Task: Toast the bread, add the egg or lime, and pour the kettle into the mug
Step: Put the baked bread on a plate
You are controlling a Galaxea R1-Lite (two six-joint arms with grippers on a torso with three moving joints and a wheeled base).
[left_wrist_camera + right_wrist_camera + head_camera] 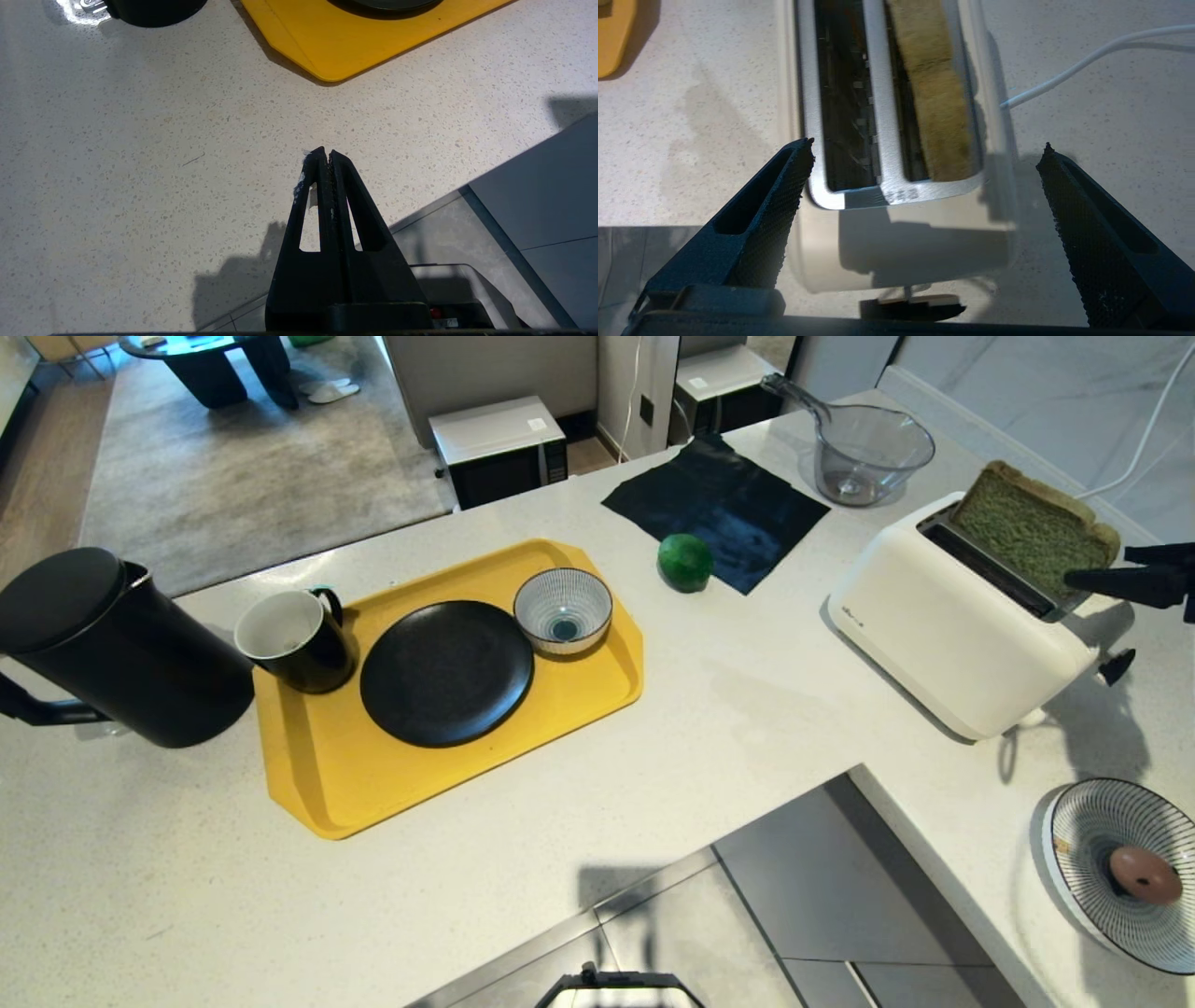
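The pale green bread (1032, 527) stands upright in the far slot of the white toaster (952, 625), sticking well out of it. My right gripper (1106, 621) hovers open at the toaster's right end, above its lever (910, 308). In the right wrist view the gripper (927, 147) spans that end, with the bread (934, 93) ahead and nothing held. The lime (684, 562) lies on the counter beside a black cloth. The egg (1144, 875) sits in a striped bowl at lower right. The black kettle (112, 644) stands far left beside the mug (294, 639). My left gripper (325, 153) is parked, shut and empty.
A yellow tray (327, 784) holds the mug, a black plate (446, 672) and a small striped bowl (563, 609). A clear measuring jug (864, 453) stands behind the toaster. The toaster's white cord (1087, 56) runs off across the counter. The counter's inner corner (854, 770) drops to the floor.
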